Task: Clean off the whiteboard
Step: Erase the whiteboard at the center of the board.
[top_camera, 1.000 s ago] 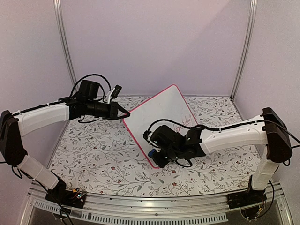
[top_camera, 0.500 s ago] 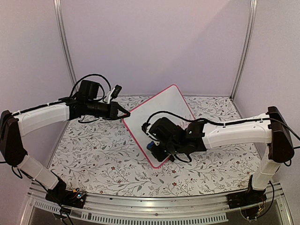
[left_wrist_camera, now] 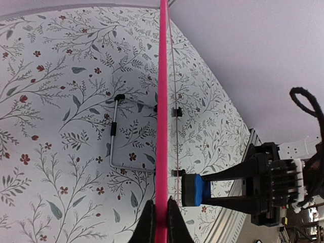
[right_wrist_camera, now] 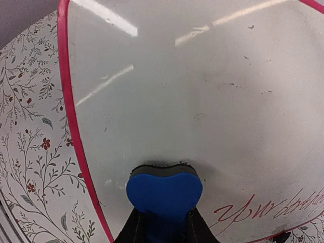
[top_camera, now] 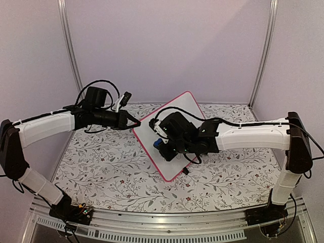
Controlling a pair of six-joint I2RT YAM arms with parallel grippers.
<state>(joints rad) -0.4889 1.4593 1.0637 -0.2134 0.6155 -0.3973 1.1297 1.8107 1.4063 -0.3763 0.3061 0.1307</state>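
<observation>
Left gripper (left_wrist_camera: 161,225): you are pinching the whiteboard (right_wrist_camera: 177,91) by its frame, fingers closed, steadying it.
Right gripper (right_wrist_camera: 163,225): you are clamping the eraser (right_wrist_camera: 163,190), pressing it beside the red writing (right_wrist_camera: 268,207).

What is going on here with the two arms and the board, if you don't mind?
The left gripper is shut on the pink frame of the whiteboard, steadying it where it stands tilted on the table. The right gripper holds a blue eraser pressed against the white face. Most of the face looks clean, but the red writing near one edge is not yet wiped.
</observation>
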